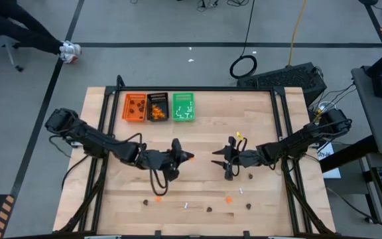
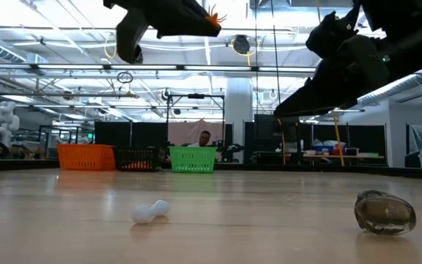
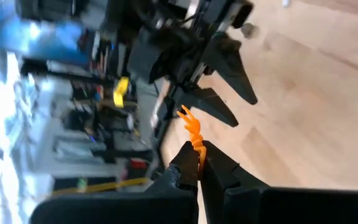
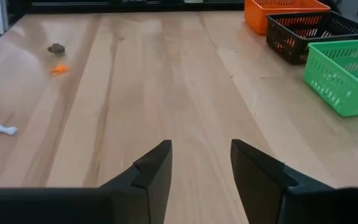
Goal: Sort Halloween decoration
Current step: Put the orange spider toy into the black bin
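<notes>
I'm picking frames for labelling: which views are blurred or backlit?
Left wrist view: background smeared, only the left hand and its orange trinket sharp. Low view: arms silhouetted against bright ceiling lights; near brown trinket soft. Right wrist view: sharp, evenly lit.

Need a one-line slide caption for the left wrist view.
Left tool shut on an orange trinket, facing the open right tool.

Bare table (image 1: 197,143) between gripper tips
</notes>
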Robot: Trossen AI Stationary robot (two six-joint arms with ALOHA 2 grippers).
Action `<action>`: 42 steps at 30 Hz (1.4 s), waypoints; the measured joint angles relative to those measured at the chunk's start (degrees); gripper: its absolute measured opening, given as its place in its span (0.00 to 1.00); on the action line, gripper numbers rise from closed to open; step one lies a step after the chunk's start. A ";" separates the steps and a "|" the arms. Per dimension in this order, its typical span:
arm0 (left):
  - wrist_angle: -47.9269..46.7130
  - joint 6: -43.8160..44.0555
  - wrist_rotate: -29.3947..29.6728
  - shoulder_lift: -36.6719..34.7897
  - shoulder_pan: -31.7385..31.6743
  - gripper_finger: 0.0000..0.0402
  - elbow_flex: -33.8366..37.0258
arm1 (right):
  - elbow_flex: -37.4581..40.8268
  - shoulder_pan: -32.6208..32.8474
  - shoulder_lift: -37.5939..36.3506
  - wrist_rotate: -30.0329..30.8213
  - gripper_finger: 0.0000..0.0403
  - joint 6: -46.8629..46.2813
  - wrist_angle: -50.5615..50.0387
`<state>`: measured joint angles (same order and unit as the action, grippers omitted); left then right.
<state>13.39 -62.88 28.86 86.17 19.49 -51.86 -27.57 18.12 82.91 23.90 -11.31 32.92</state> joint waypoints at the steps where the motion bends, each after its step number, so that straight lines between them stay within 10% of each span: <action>1: 0.14 -2.43 0.00 0.00 0.25 0.00 0.00 | 0.00 0.15 0.00 0.00 0.37 0.00 0.00; 16: 1.62 -8.18 0.00 0.00 0.79 0.00 0.00 | 0.00 0.38 0.00 -0.04 0.37 -0.14 2.88; 31: -2.41 43.22 3.27 -0.01 0.87 0.00 0.01 | 0.00 0.38 0.00 -0.05 0.37 -0.04 3.72; 42: -29.91 55.07 9.97 -7.60 -7.54 0.00 0.04 | 0.00 0.38 0.00 -0.13 0.37 0.06 3.28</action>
<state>-16.53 -7.81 38.83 78.57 11.95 -51.81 -27.57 18.50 82.91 23.77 -11.25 36.21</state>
